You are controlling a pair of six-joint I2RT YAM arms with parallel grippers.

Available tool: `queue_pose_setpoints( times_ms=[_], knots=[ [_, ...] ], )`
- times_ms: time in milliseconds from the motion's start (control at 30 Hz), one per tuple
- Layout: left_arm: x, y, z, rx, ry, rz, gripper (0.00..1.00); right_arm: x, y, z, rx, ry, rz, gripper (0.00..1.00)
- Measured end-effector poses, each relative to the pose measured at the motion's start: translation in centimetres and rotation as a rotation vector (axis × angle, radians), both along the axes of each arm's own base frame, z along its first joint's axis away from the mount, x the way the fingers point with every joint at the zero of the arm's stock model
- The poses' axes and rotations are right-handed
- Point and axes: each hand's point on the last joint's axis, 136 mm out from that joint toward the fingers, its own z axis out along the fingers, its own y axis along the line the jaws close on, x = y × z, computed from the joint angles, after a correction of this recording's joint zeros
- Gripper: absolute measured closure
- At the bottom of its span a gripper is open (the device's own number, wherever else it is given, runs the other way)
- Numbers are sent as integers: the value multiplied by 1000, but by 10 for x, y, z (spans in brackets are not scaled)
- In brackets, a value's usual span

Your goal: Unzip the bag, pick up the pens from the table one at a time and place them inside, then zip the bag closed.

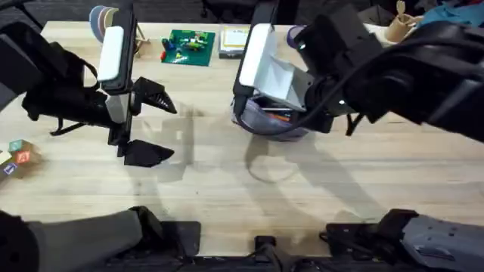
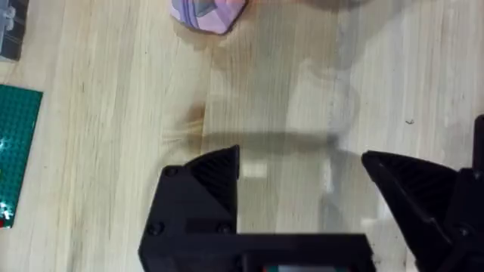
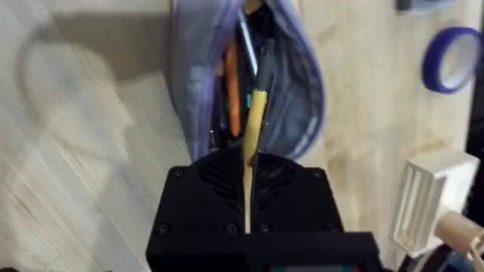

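Note:
The lilac and grey bag (image 1: 272,121) lies unzipped on the table (image 1: 340,181), right of centre, with its mouth gaping. My right gripper (image 3: 248,162) hovers over that mouth, shut on the yellow pen (image 3: 255,121), whose black end pokes into the bag (image 3: 299,98). An orange pen (image 3: 233,83) lies inside the pouch and shows as an orange streak (image 1: 277,115) from overhead. My left gripper (image 1: 155,127) hangs open and empty over bare wood to the left of the bag. Between its fingers (image 2: 200,181) only tabletop shows, and the bag's end (image 2: 208,13) lies farther off.
A green baseplate with small bricks (image 1: 189,47) and a flat box (image 1: 234,41) sit at the table's far edge. Pastel toy plates stand at the far left, wooden blocks (image 1: 15,155) at the left edge. A blue tape ring (image 3: 450,57) lies beside the bag.

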Motion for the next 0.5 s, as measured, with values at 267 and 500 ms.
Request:
queue_pose_setpoints(
  times_ms=[267,500],
  knots=[
    [0,0,0,0,0,0,7,8,12,-33,-31,71,21,969],
    [0,0,0,0,0,0,8,29,30,-48,-3,39,26,969]
  ],
)
